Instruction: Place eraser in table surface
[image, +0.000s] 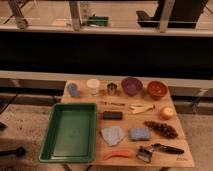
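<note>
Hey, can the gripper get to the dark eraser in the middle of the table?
Probably yes: the eraser lies on bare table, nothing on or against it. The gripper is out of view, so its path can't be checked.
</note>
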